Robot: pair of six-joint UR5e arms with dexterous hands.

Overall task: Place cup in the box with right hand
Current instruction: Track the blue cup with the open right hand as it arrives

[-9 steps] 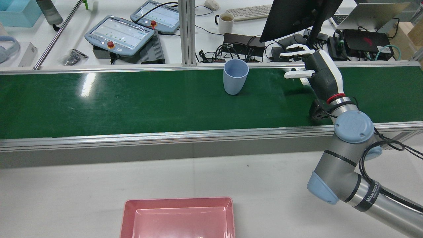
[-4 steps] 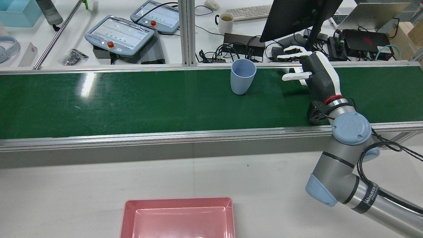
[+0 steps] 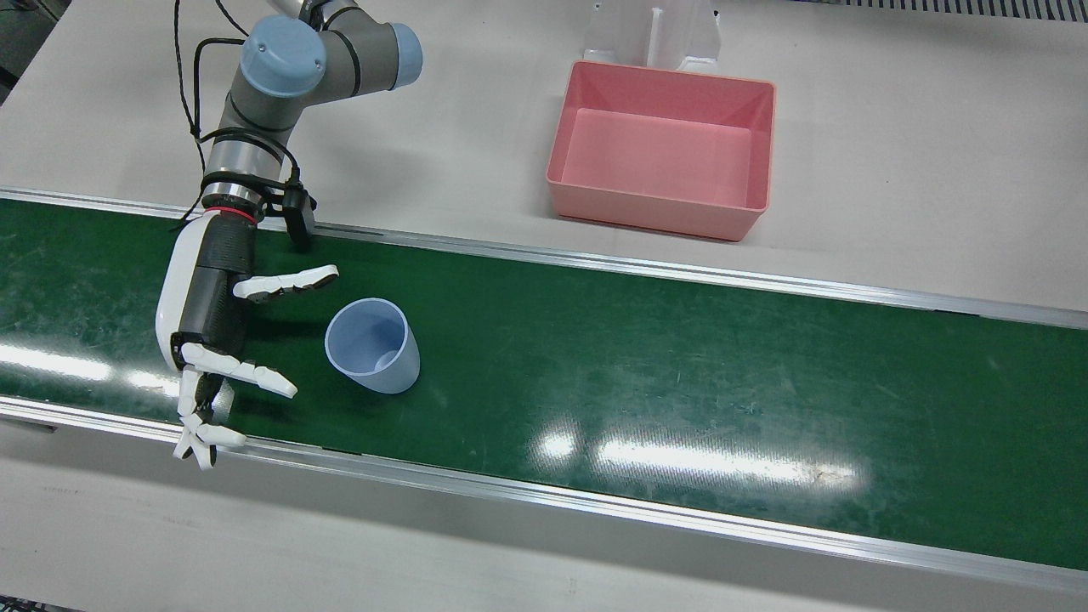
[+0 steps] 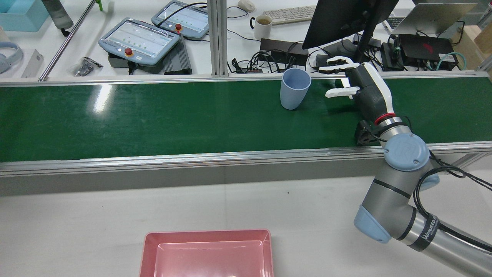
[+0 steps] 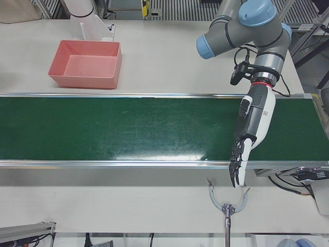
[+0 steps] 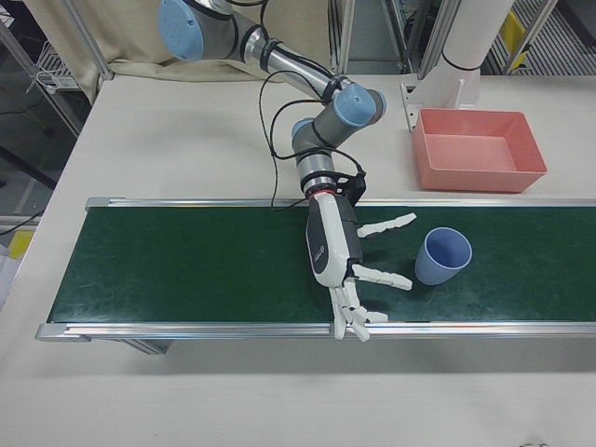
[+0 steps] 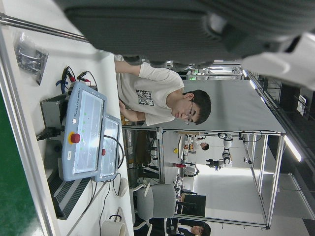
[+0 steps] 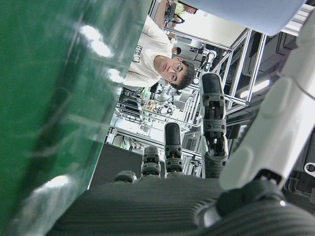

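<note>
— Where is the cup (image 3: 372,346) and how does it stand?

— Upright on the green conveyor belt (image 3: 680,357), mouth up, its long axis vertical and the body narrowing toward the base. In the rear view the cup (image 4: 295,88) sits toward the belt's far edge, right of the middle.

— And the right hand (image 3: 212,316)?

— Low over the belt, just beside the cup but apart from it. Its fingers (image 3: 285,283) are spread wide and hold nothing; the palm faces the cup, one finger reaching on the robot's side of it and the others on the operators' side. The right-front view shows the same: right hand (image 6: 337,251), cup (image 6: 442,256), a clear gap between them.

— The left hand (image 5: 253,123)?

— Hanging over the other end of the belt, fingers pointing nearly level out past the belt's front edge, straight and close together, holding nothing.

— What else is around?

— The pink box (image 3: 663,150) stands on the white table (image 3: 892,170) on the robot's side of the belt, well apart from the cup. It shows empty. Between cup and box lie only bare belt, the belt's metal rail (image 3: 680,270) and table. Beyond the belt, on the operators' desk, are two teach pendants (image 4: 140,38), a mug (image 4: 262,26), a keyboard (image 4: 292,13) and a dark monitor (image 4: 346,19). A person (image 7: 162,101) shows in the left hand view.
</note>
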